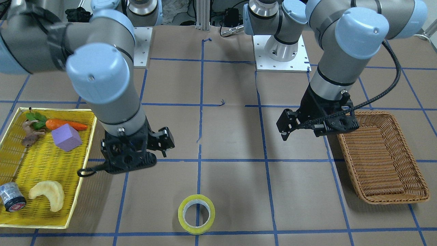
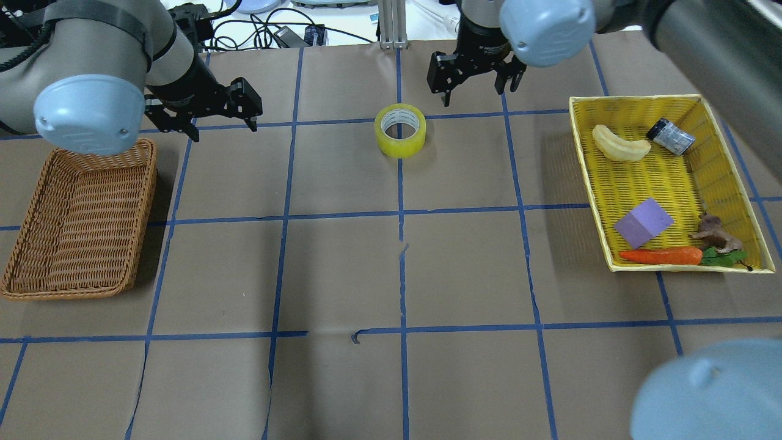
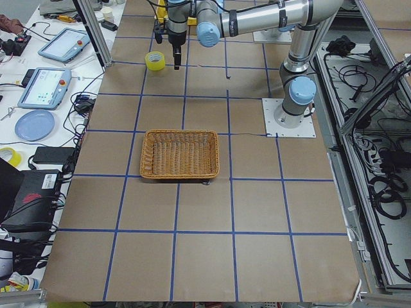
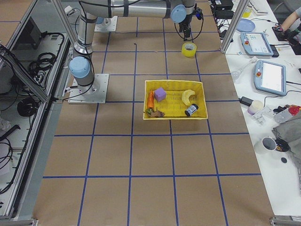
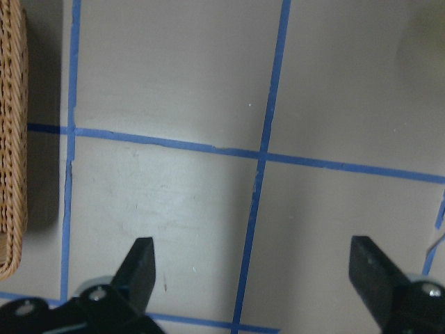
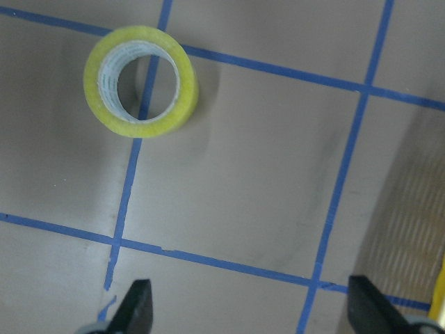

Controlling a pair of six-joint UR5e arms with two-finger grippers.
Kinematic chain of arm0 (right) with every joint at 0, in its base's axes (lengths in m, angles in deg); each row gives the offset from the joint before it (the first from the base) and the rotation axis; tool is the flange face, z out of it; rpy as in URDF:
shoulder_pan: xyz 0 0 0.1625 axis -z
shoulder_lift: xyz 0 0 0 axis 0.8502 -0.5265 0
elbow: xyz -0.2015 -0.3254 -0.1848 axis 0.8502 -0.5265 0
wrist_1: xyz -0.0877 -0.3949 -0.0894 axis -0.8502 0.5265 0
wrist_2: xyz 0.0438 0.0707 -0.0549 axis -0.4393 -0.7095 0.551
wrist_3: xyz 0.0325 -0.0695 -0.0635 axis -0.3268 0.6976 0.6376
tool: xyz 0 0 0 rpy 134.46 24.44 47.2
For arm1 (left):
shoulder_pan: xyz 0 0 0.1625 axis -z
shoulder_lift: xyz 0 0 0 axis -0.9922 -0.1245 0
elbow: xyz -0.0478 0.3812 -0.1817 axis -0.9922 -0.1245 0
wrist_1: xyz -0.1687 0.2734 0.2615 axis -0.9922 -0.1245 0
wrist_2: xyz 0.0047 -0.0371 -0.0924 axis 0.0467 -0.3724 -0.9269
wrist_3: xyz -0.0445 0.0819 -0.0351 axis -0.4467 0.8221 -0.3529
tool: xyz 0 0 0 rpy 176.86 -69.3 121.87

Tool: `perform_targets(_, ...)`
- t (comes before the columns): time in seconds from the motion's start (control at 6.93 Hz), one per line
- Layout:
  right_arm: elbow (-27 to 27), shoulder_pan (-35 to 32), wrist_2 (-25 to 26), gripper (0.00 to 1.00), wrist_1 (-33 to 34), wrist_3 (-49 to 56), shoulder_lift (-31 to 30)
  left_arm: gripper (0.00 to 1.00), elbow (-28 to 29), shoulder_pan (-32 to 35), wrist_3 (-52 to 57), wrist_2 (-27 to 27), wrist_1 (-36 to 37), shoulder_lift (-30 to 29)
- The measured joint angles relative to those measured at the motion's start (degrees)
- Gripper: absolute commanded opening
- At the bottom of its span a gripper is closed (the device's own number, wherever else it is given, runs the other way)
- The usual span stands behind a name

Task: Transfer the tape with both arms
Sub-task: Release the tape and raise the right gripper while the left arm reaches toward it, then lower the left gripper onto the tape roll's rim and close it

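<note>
From the overhead camera, the tape [image 2: 391,144] is lying flat, hole up, on the bench [image 2: 342,269], across the middle blue line [image 2: 401,244], far from the robot's base. The right pincer [image 2: 475,95] is hanging just beside it without touching. The left pincer [image 2: 208,126] is hanging well apart from it, near the far corner of the wicker basket [image 2: 79,226]. A yellow tray [image 2: 666,177] on the robot's right is holding a purple block [image 2: 643,223] and a carrot [image 2: 660,255], among other bits.

From the front camera, the tape [image 1: 196,230] is sitting alone near the lower edge, with both pincers hanging above the bench and apart from it.

From the left end, the tape [image 3: 155,61] is lying beyond the basket; from the right end, it [image 4: 189,49] is lying beyond the tray.

The left wrist camera is showing the left pincer's fingers [image 5: 141,264] standing wide apart over bare bench, gripping nothing, with the basket at the frame's left edge.

The right wrist camera is showing the right pincer's fingers [image 6: 138,299] also spread wide and gripping nothing, with the tape [image 6: 186,101] lying ahead of them, off toward one finger's side.
</note>
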Motion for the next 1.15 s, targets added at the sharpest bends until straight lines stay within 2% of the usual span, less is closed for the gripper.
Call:
perform_targets(0.29, 6.45, 2.81, 0.33, 1.00, -7.45, 1.76, -11.30, 1.00, 3.35, 1.69, -1.87, -2.83, 7.32, -6.72)
perform_targets(0.43, 7.92, 3.20, 0.24, 1.00, -9.90, 1.69, -13.97, 1.00, 6.33, 3.50, -3.88, -3.15, 8.86, -10.17)
perform_targets(0.72, 8.01, 3.36, 0.04, 1.00, -10.47, 1.53, -14.93, 1.00, 10.01, 6.78, -7.47, -4.85, 15.12, -17.48)
perform_targets(1.15, 6.92, 5.25, -0.35, 1.00, -10.61, 1.55, -14.86, 1.00, 10.81, 10.55, -10.59, -9.41, 24.48, -26.89)
